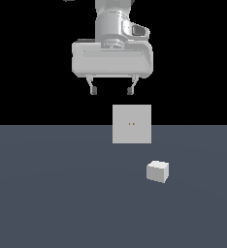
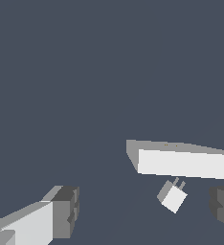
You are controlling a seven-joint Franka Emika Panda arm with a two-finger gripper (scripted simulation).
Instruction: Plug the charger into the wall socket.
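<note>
The charger (image 1: 157, 171) lies loose on the floor (image 1: 52, 193), in front of the wall socket (image 1: 131, 124) and off toward the exterior view's right, well apart from the plate. It sits skewed, its faces not square to the socket. The wrist view shows two short prongs (image 2: 176, 183) projecting from one face of the charger (image 2: 173, 197), pointing roughly toward the plate but at an angle to it.

The wall socket hangs upright in the air above the floor, face toward the exterior camera, with two small orange-brown holes (image 1: 131, 124) at its centre. In the wrist view you see its top edge (image 2: 181, 160) as a long pale slab.

The gripper (image 1: 111, 90) hangs high above the floor, over the socket and slightly to the exterior view's left of it. Its fingers (image 1: 92, 89) are spread wide and hold nothing; nothing lies between them.

Judgement: the task is at its start, and the step in hand is the approach to the charger. You should bring the gripper across and down over the block, and turn the wrist so the pads close on the two side faces, not on the pronged face or the one opposite. Take it centrally, so it does not twist in the grip. The skew must be corrected before insertion; the holes are small and leave little room for misalignment.
</note>
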